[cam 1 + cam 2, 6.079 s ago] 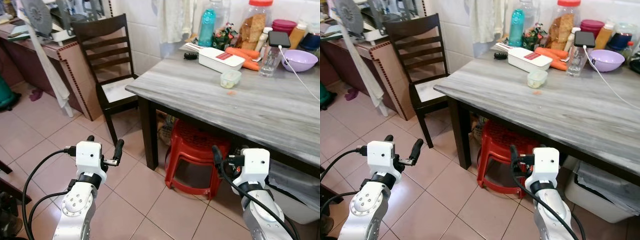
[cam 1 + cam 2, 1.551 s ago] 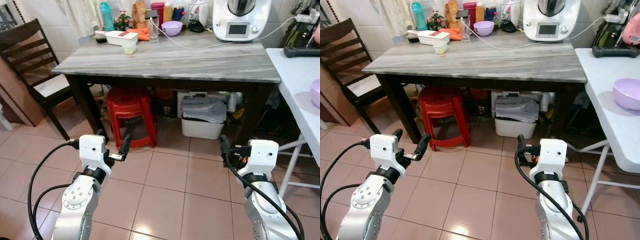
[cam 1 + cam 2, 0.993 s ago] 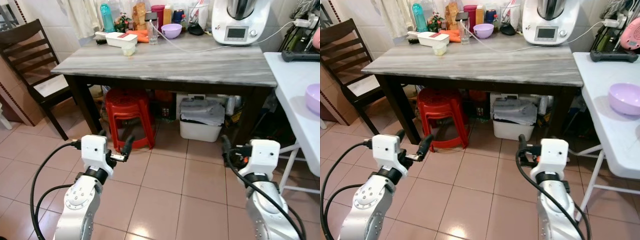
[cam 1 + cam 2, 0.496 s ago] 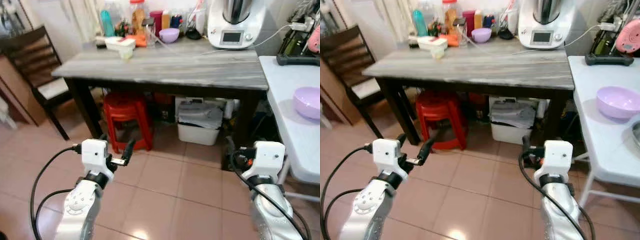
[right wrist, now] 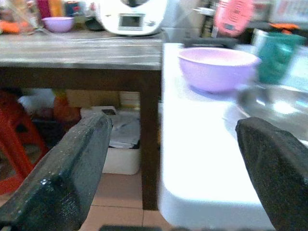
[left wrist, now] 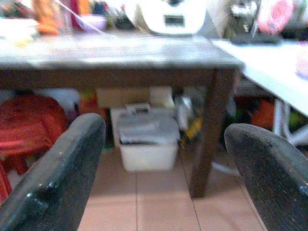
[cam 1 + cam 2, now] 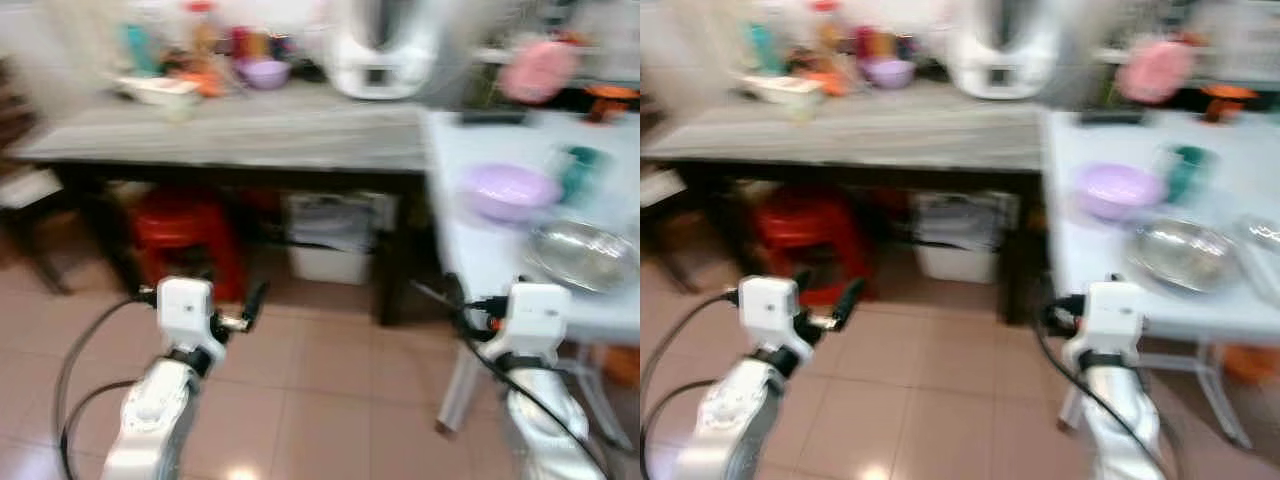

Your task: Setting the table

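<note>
At 2 o'clock of the head view, blurred throughout: white table, carrying a lilac bowl, a steel bowl just beside it toward the near edge, and a green cup beyond both. Pink round item farther back at 1 o'clock, too smeared to identify.

At 11 to 12 o'clock: grey wooden table on dark legs, butted against the white table's left side. Along its far edge a white kitchen appliance, a small purple bowl, and bottles and jars at 11 o'clock, too blurred to separate. Underneath: red stool at 10 o'clock, white storage bin at 12 o'clock. Pinkish floor tiles below.

Left gripper at 7 o'clock, raised over the floor, fingers spread wide apart and empty; left wrist view looks between the fingers at the dark table leg and the bin.

Right gripper at 5 o'clock, close to the white table's near edge, fingers likewise spread wide with nothing between; right wrist view faces the lilac bowl, with the steel bowl to its right and the green cup just beyond.
</note>
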Controlling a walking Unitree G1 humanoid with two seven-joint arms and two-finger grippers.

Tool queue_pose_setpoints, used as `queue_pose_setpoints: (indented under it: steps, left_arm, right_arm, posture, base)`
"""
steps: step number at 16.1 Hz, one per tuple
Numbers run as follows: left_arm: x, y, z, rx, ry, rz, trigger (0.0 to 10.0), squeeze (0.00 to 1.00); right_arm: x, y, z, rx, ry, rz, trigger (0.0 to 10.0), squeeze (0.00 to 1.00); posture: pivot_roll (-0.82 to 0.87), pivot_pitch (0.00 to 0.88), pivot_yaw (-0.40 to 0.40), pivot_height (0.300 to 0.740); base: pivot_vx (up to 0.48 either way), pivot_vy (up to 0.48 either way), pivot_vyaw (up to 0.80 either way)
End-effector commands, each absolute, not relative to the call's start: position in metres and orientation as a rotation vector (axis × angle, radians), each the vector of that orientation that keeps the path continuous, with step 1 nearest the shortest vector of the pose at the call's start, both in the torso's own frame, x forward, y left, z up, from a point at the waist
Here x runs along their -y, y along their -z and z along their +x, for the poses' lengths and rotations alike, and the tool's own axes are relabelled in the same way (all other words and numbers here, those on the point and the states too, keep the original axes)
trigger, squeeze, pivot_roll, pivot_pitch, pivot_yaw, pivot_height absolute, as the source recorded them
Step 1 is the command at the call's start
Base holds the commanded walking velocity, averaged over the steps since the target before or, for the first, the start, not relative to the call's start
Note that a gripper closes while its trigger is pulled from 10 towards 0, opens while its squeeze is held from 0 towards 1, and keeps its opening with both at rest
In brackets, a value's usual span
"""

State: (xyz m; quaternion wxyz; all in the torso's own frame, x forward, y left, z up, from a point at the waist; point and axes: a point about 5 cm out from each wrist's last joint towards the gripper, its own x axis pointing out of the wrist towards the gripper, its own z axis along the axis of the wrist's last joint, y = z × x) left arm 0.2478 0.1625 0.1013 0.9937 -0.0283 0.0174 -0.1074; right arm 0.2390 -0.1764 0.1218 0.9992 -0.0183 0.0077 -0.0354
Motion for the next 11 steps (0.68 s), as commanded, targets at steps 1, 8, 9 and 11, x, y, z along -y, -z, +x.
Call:
queue_pose_setpoints:
  steps: [1, 8, 9, 11]
  left_arm:
    - [-0.1625, -0.1061, 0.2499, -0.018, 0.221, -0.058, 10.0, 0.0]
    - [-0.1615, -0.1068, 0.2511, -0.02, 0.232, -0.056, 10.0, 0.0]
    - [-0.1617, -0.1069, 0.2514, -0.018, 0.23, -0.054, 10.0, 0.0]
    - [-0.1619, -0.1072, 0.2516, -0.012, 0.222, -0.061, 10.0, 0.0]
  right_arm:
    - [0.1773, -0.1268, 0.2407, 0.002, 0.072, -0.044, 10.0, 0.0]
    - [0.1763, -0.1273, 0.2404, 0.002, 0.075, -0.042, 10.0, 0.0]
    - [0.1762, -0.1272, 0.2404, 0.002, 0.074, -0.043, 10.0, 0.0]
    - [0.1771, -0.1268, 0.2401, 0.001, 0.076, -0.043, 10.0, 0.0]
  posture:
    - [-0.05, 0.0, 0.075, 0.74]
    - [-0.05, 0.0, 0.081, 0.74]
    - [-0.05, 0.0, 0.081, 0.74]
    - [-0.05, 0.0, 0.081, 0.74]
  base:
    - [0.0, -0.334, -0.55]
    - [0.0, -0.334, -0.13]
    - [0.0, -0.33, 0.0]
    - [0.0, -0.126, 0.0]
